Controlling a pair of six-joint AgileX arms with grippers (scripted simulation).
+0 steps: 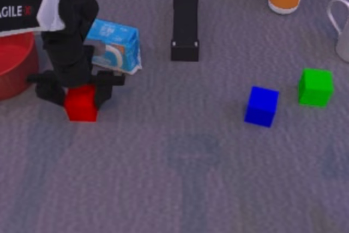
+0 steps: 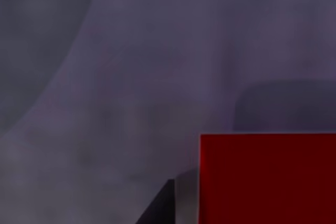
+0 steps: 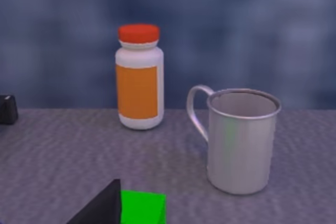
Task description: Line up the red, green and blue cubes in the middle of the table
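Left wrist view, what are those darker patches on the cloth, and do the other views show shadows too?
Left wrist view: soft dark shadows fall on the table beyond the red cube. Top view: faint arm-shaped shadows lie mid-table. Right wrist view: no clear shadow beside the mug or bottle.

Pot (image 1: 13,69): red, far left.
Carton (image 1: 117,45): blue, beside it.
Block (image 1: 185,25): black, rear centre.
Bottle (image 3: 139,77): orange label, red cap.
Mug (image 3: 239,140): metal, near bottle.

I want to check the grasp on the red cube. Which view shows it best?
The top view: the whole red cube sits between the left gripper jaws. The left wrist view shows only one red face close up. The right wrist view does not show it.
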